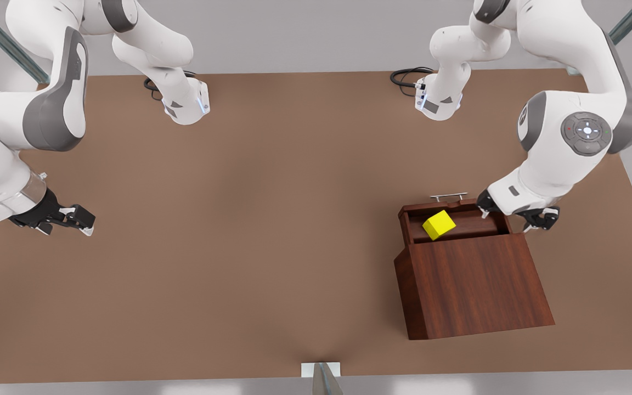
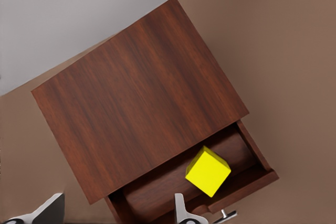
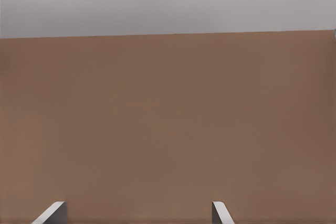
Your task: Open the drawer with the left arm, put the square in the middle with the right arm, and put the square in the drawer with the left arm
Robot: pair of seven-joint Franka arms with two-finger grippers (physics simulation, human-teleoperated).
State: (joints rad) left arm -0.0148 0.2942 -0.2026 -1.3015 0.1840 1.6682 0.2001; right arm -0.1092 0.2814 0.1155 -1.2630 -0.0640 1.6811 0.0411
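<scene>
Bench: matte brown, flat and unmarked. Surrounding floor: plain light grey. Metal struts run diagonally at both far corners; a third strut meets the near edge. Lighting: even, soft shadows.

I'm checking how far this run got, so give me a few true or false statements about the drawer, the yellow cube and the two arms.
1. The drawer is pulled open. True.
2. The yellow cube sits on the bare table. False: it lies inside the drawer.
3. The left gripper is clamped on the cube. False: its jaws are open and apart from it, by the drawer's end.
4. The right gripper waits open over the table at the front view's left. True.
5. The drawer's handle is a thin silver bar. True.
</scene>
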